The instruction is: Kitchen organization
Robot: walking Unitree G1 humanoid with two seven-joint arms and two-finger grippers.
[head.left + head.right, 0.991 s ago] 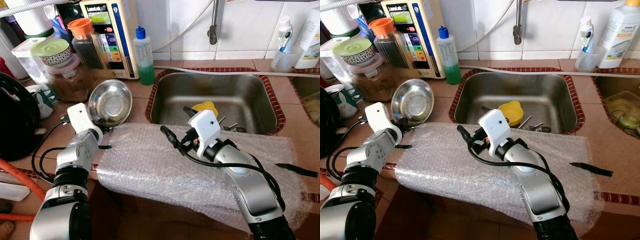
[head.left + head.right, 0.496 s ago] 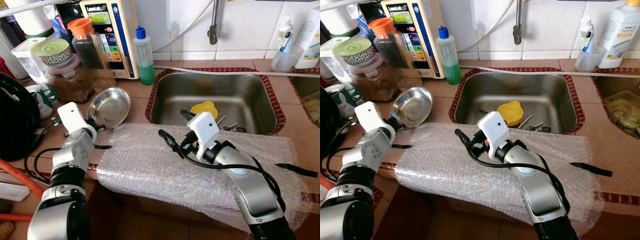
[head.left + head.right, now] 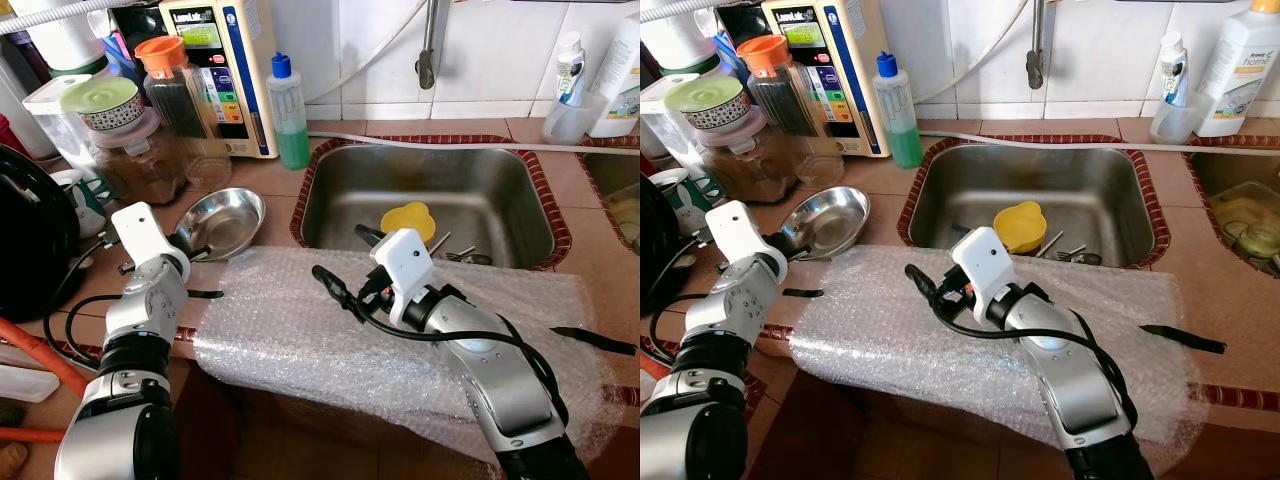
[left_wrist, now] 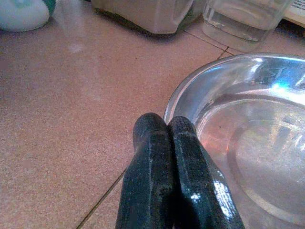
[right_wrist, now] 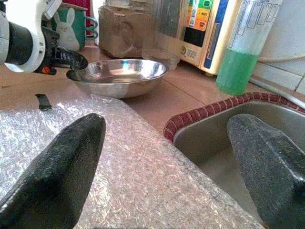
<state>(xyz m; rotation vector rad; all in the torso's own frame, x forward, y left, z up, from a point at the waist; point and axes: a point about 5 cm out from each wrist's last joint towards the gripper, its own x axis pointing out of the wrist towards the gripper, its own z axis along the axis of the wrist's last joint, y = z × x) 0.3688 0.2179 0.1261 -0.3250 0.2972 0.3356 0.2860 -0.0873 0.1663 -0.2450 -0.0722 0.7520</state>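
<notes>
A steel bowl lies flat on the tiled counter left of the sink. My left gripper is shut on its near rim, one finger outside the rim and one inside, as the left wrist view shows on the bowl. My right gripper hovers open over the far edge of a sheet of bubble wrap, with nothing between its fingers. The right wrist view looks past both fingers toward the bowl. A yellow cup and cutlery lie in the sink.
Jars, a water appliance and a green soap bottle crowd the back left. A black kettle stands at far left. A clear glass is just beyond the bowl. A black strip lies on the wrap's right end.
The bowl went from tilted up on its edge to lying flat, as my left gripper drew back and left with its rim. My right arm edged slightly left.
</notes>
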